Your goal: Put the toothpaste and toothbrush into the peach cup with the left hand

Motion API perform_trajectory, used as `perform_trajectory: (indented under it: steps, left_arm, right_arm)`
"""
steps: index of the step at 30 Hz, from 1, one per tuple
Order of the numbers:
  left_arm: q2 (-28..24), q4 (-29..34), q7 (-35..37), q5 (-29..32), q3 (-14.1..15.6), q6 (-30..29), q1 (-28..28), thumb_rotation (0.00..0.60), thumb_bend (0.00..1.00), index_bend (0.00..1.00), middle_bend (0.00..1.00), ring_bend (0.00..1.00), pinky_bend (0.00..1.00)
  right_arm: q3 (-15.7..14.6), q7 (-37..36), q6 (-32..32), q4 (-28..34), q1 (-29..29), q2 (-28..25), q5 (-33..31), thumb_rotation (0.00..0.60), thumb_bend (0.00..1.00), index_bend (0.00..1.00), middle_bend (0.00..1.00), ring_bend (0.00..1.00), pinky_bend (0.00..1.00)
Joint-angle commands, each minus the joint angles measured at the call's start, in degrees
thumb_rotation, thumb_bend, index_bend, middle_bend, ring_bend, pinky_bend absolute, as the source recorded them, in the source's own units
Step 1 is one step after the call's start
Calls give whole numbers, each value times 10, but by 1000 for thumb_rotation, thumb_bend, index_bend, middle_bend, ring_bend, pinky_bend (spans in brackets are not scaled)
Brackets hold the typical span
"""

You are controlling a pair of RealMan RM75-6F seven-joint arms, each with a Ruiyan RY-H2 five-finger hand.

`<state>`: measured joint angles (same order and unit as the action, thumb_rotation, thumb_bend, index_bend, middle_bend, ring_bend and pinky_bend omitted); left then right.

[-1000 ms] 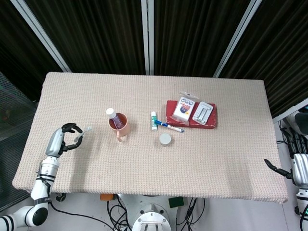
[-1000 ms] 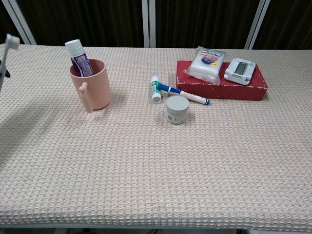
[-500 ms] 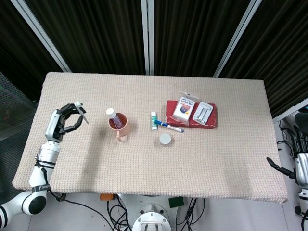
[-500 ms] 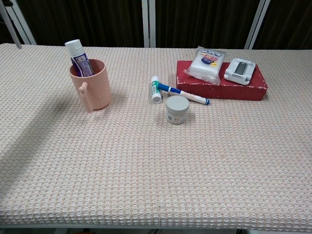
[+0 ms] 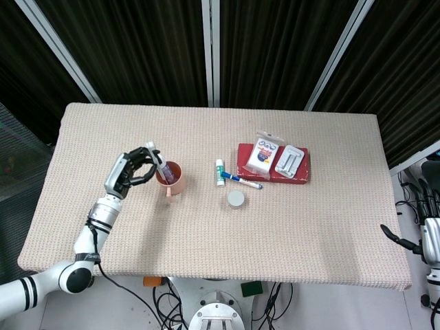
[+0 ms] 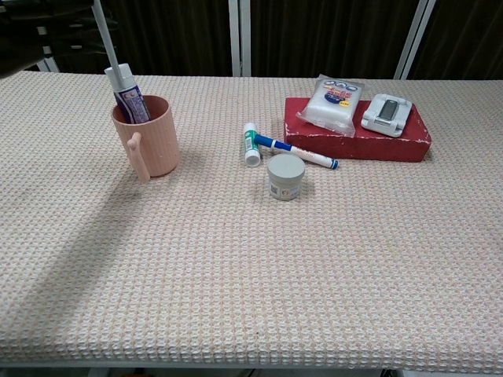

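Since half a second ago the left hand point(image 5: 132, 170) has swung in from the table's left edge to just beside the peach cup point(image 5: 170, 177), carrying the toothbrush point(image 6: 107, 41) with it. The white brush is pinched in that hand's curled fingers and stands nearly upright, its lower end just over the cup's rim at about 10 o'clock of the cup, by the cap of the toothpaste point(image 6: 126, 93); whether it touches the rim cannot be told. The toothpaste already stands in the cup, leaning toward 11 o'clock, white cap up. The cup sits upright on the woven table cover point(image 5: 206, 240), handle toward 6 o'clock.

At 3 o'clock from the cup, well apart, lie a small white tube with a green band point(image 5: 219, 172) and a blue marker point(image 5: 242, 181), with a round grey-lidded jar point(image 5: 236, 199) just below them. Further toward 3 o'clock a red box point(image 5: 297, 173) carries a plastic-wrapped packet point(image 5: 264, 154) and a white device point(image 5: 289, 162).

The right hand point(image 5: 430, 242) hangs off the table's right edge, its fingers spread.
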<state>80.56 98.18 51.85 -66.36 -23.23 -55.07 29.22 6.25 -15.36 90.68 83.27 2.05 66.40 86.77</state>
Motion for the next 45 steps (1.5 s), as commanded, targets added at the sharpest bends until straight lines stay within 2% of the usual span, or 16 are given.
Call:
perform_trajectory:
  steps: [1,7,23,28,45]
  left_arm:
    - [16,-9,1,5,-3,1,9,600,379,616,494,250,362]
    - [45,-43,-20,13,-8,-2,27,600,380,617,495,250,301]
    - [89,-99,-90,-6,0,-47,38,600,378,617,493,247,287]
    - [86,-101,-83,2,1,-32,39,600,379,618,493,247,231]
    - [101,-136,-79,13,0,-20,42,600,379,629,493,247,130]
  right_arm:
    - [0,-1,-1,-2,0,1,0,498,350,0,0,0,0]
    - [0,1,-3,-4,2,2,-1,497,350,0,0,0,0]
    - [0,-2,-9,-10,3,5,-5,498,350,0,0,0,0]
    - [-1,-1,-12,-11,3,6,-7,497,350,0,0,0,0]
    - [-2,-1,-15,-13,4,6,-7,497,348,0,0,0,0]
